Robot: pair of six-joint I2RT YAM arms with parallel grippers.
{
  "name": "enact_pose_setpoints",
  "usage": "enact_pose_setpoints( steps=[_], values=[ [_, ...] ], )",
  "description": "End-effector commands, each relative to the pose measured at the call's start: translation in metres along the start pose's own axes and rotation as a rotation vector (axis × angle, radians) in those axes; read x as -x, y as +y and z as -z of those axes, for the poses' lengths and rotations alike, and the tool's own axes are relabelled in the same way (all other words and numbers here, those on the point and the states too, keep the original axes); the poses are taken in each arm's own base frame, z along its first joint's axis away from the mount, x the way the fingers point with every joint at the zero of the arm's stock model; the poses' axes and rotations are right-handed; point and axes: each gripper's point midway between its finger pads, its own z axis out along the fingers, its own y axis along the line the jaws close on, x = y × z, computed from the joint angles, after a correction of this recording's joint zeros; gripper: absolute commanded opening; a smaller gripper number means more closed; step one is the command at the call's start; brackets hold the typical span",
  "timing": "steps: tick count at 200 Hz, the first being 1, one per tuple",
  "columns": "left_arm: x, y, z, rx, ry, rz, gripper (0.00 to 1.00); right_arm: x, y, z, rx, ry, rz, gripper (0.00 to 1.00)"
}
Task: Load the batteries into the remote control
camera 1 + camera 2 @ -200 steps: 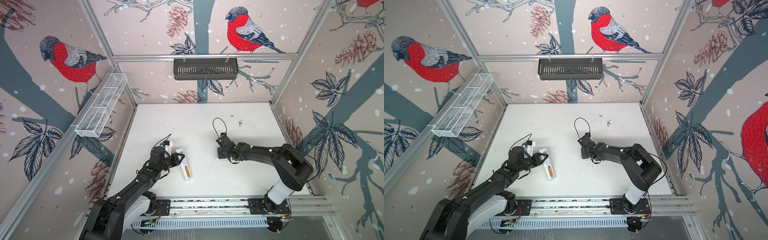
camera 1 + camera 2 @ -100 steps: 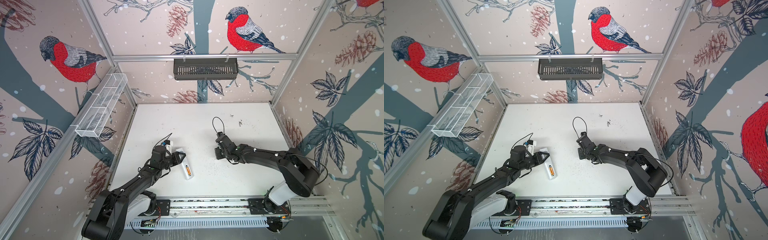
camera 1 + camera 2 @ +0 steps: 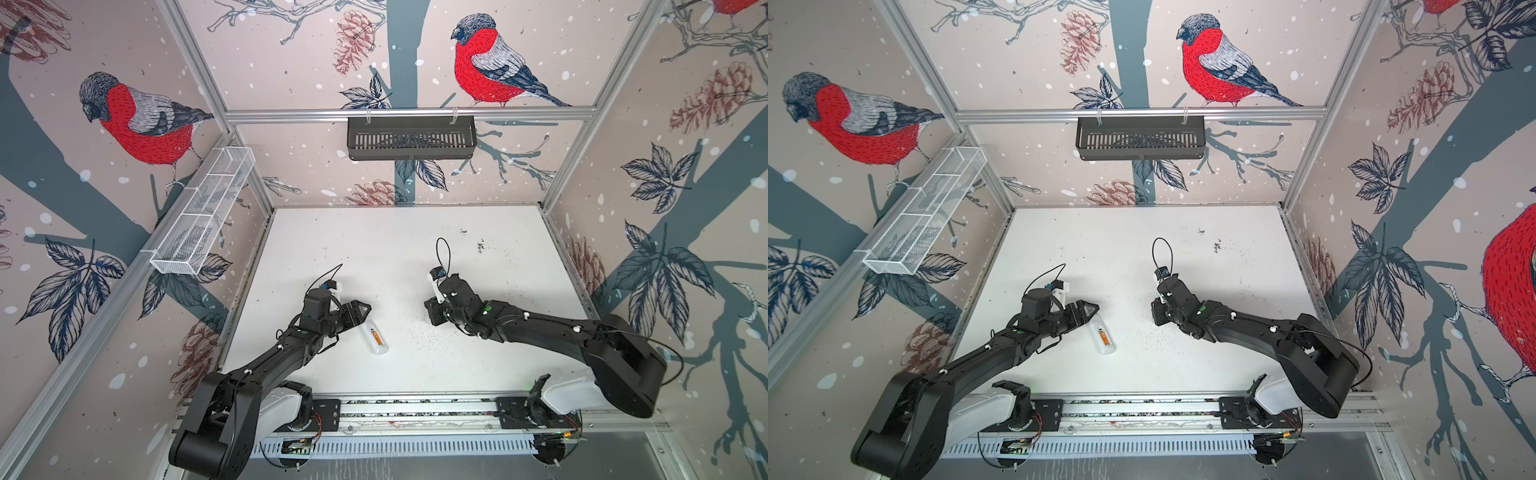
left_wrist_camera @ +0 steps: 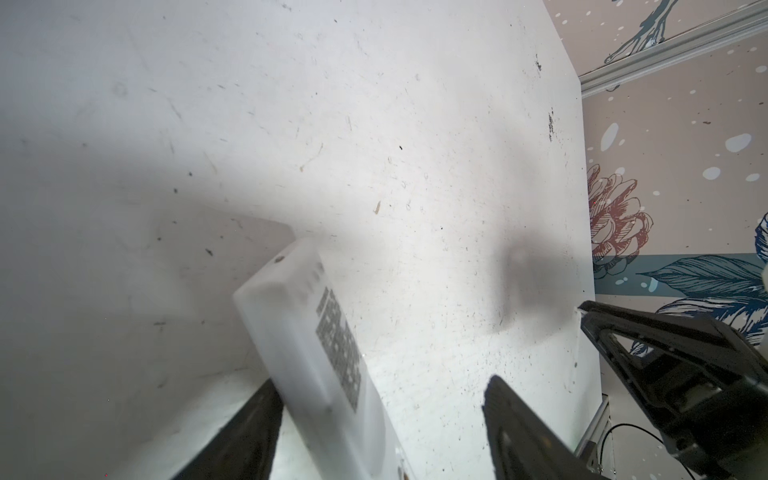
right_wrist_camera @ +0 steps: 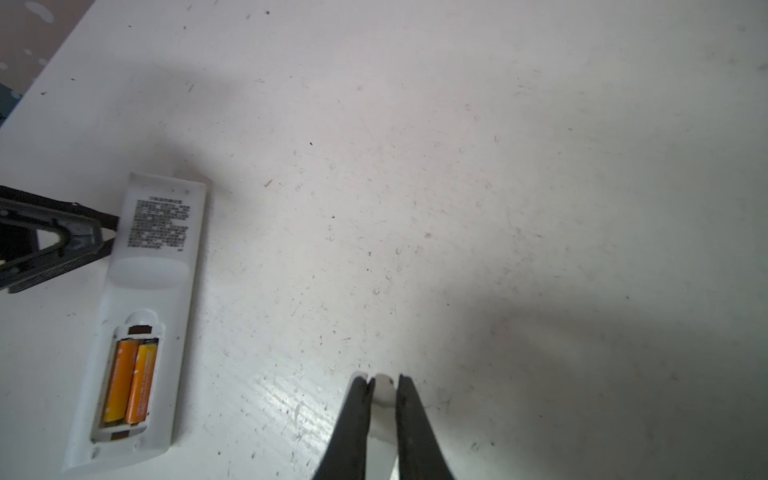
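Remote control (image 3: 374, 338) lies back-up on the white table (image 3: 395, 249), front-left of centre, in both top views (image 3: 1102, 338). Those views show only an orange patch in it and can't split it into cells.

The right wrist view gives the detail. The battery compartment (image 5: 139, 330) is uncovered, with two orange batteries (image 5: 120, 378) seated side by side and lengthwise. A printed label (image 5: 160, 224) is on the remote's other half.

The left wrist view sees only the label end of the remote (image 4: 328, 365), blurred, with the compartment cut off by the frame edge.

Left gripper (image 3: 359, 309) is low at the remote's far end. The top views don't show the gap between its fingers. The left wrist view does: left gripper (image 4: 382, 384) is spread wide and the remote runs between the fingers. One finger is right against the remote's side and the other is apart from it, over bare table. Nothing is pinched. In the right wrist view, one left finger tip (image 5: 106, 232) meets the remote's long edge by the label.

Right gripper (image 3: 432, 313) is near mid-table, well apart from the remote, and its fingertips are hidden from above. The right wrist view shows its fingers (image 5: 357, 415) pressed together on a thin white plastic piece (image 5: 382, 395) with a rounded end, just over the table.
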Motion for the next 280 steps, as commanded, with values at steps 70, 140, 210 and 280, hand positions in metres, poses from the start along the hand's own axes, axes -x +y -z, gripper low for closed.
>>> enact_pose_setpoints(
  steps=[70,140,210,280],
  values=[
    [0.001,-0.066,0.023,-0.273,-0.002,-0.131,0.96,0.034,0.050,0.031,0.281,-0.196,0.022,0.15],
    [-0.049,-0.196,0.076,-0.855,0.056,-0.385,0.94,0.058,0.110,0.118,0.686,-0.412,0.133,0.15],
    [-0.077,-0.254,0.118,-1.173,0.108,-0.506,0.88,0.054,0.136,0.191,0.908,-0.522,0.223,0.16],
    [-0.083,-0.271,0.103,-1.138,0.121,-0.557,0.55,0.055,0.141,0.201,0.926,-0.546,0.238,0.16]
  ],
)
